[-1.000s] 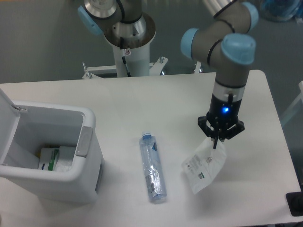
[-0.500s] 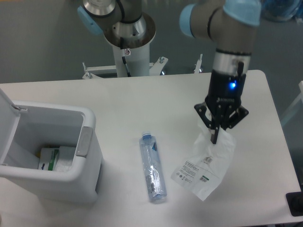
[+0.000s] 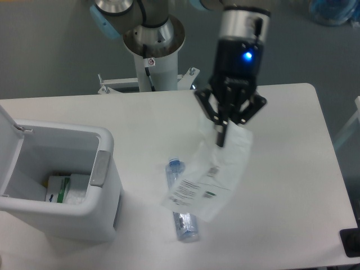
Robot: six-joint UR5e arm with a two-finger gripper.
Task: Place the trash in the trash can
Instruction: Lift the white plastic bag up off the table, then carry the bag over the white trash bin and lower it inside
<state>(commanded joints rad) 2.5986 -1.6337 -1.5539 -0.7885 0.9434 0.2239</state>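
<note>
White pouch (image 3: 208,177) hangs pinched by its top edge in my jaws, clear of the worktop (image 3: 281,191), dangling over the bottle (image 3: 181,216) toward the open bin (image 3: 107,185).

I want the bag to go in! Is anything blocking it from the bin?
Nothing visible blocks it. The tool holds the white pouch above the bottle, and the trash can stands open.

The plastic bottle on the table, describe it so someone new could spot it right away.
Start at the white trash can on the table's left. To its right lies the plastic bottle, blue cap pointing away, its middle hidden by the white pouch hanging from the gripper. It is clear, not white.
</note>
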